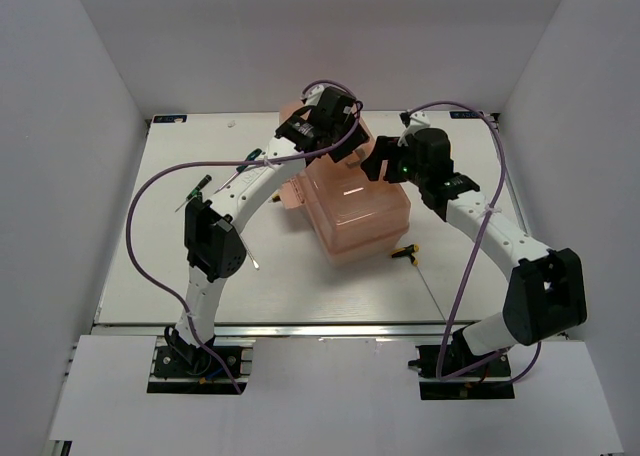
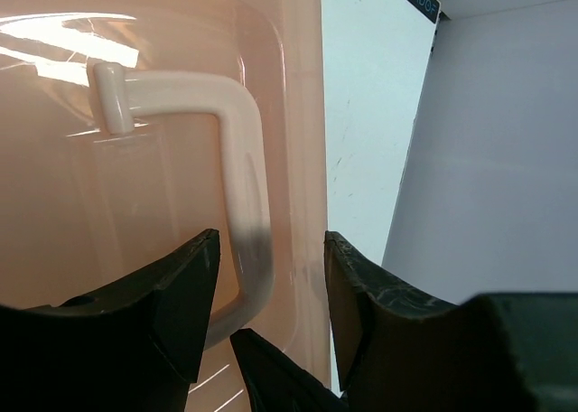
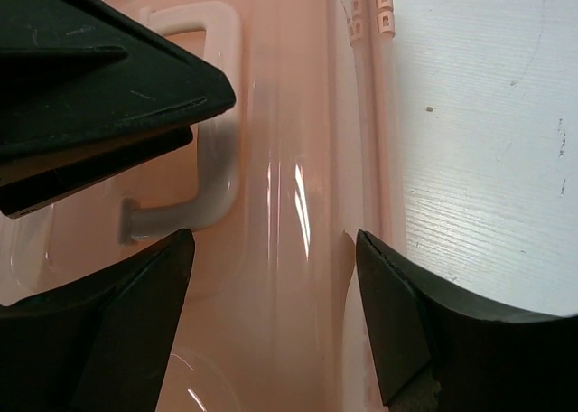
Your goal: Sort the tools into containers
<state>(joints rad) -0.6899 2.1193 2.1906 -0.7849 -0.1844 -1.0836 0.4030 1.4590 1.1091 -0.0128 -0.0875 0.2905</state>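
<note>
The large salmon-pink plastic toolbox (image 1: pixel 360 216) with a rounded translucent lid stands mid-table, lid down. Its white plastic carry handle (image 2: pixel 246 186) sits on the lid top.

Left gripper (image 2: pixel 271 240) – jaws apart – straddles one bar of the handle (a gap shows on one side; contact on the other cannot be told). Right gripper (image 3: pixel 273 240) – jaws wide apart – hangs over the lid beside the handle.

On the white table (image 1: pixel 160 276):
- One green-and-black-handled screwdriver (image 1: pixel 197 190) lies well left of the toolbox.
- A second screwdriver (image 1: pixel 250 157) lies nearer it.
- A yellow-black T-handle key (image 1: pixel 405 250) lies just beside its near right corner.
</note>
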